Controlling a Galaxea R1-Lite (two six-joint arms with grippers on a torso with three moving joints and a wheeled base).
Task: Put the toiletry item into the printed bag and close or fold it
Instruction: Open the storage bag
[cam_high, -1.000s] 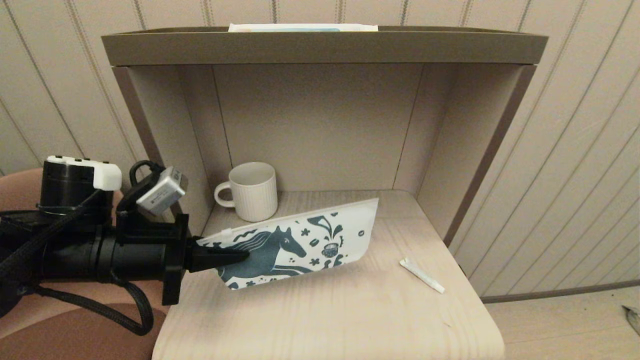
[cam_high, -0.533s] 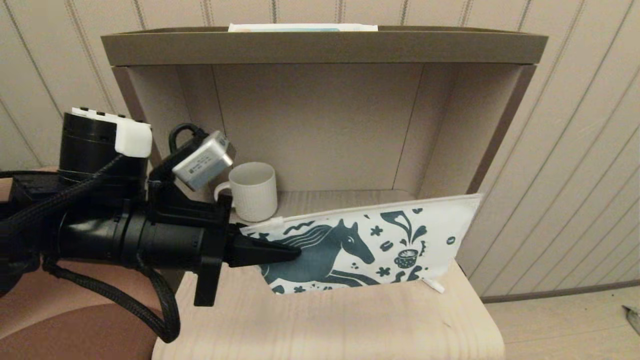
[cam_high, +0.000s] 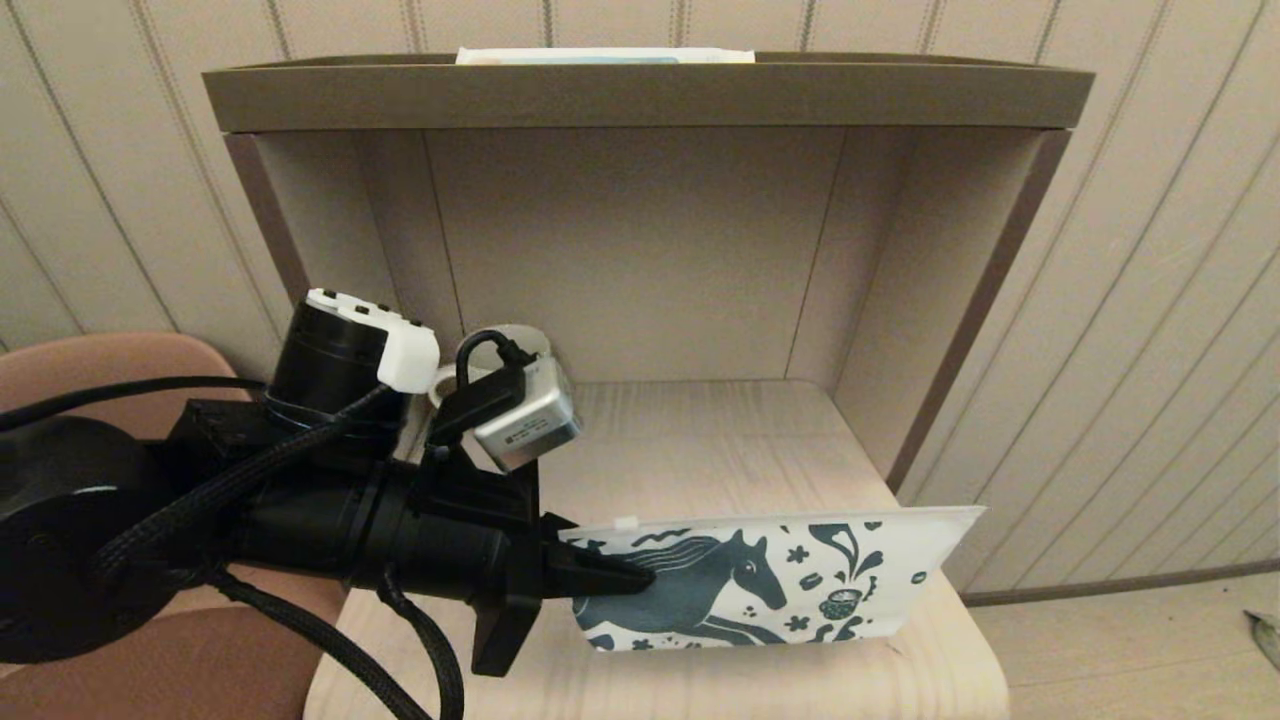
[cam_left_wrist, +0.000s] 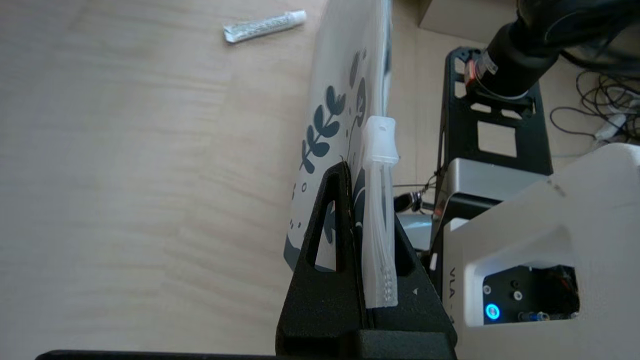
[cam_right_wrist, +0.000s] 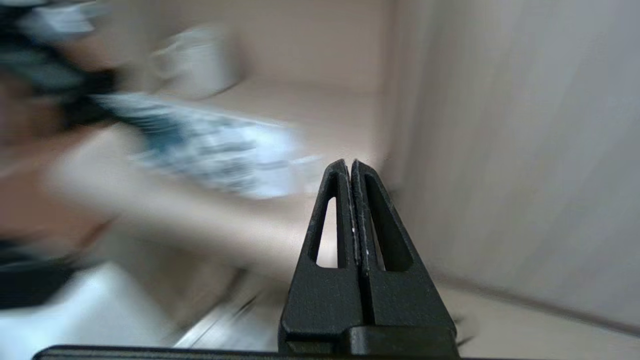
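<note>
White printed bag (cam_high: 800, 590) is held upright, pinched shut in the left gripper (cam_high: 610, 578); next, the toiletry item (cam_left_wrist: 264, 26), at eleven o'clock, must be fetched.

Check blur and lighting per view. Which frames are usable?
Head view: sharp, warm dim light, printed bag legible. Left wrist view: sharp, left pincer and toiletry item crisp on the bright table. Right wrist view: background heavily smeared; only the right pincer is sharp.
</note>
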